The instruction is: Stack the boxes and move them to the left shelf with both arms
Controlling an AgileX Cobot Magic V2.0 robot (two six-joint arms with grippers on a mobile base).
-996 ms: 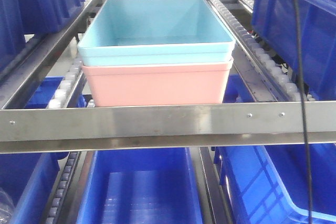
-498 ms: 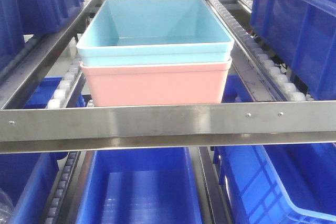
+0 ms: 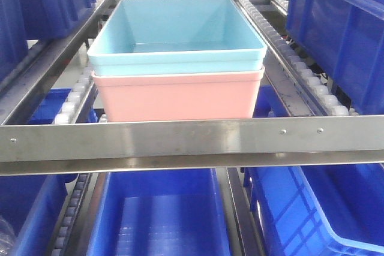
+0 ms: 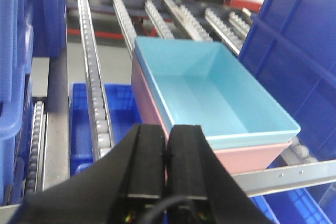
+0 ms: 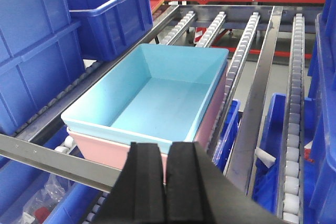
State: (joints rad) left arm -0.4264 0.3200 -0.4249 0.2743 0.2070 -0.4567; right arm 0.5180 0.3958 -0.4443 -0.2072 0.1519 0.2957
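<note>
Left gripper (image 4: pixel 167 153) and right gripper (image 5: pixel 164 171): jaws pressed together, empty, clear of blue box (image 3: pixel 177 34) nested in pink box (image 3: pixel 179 95).

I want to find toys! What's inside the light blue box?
Nothing: the light blue box shows only its bare floor. It sits nested in the pink box, whose inside is covered and cannot be seen.
</note>
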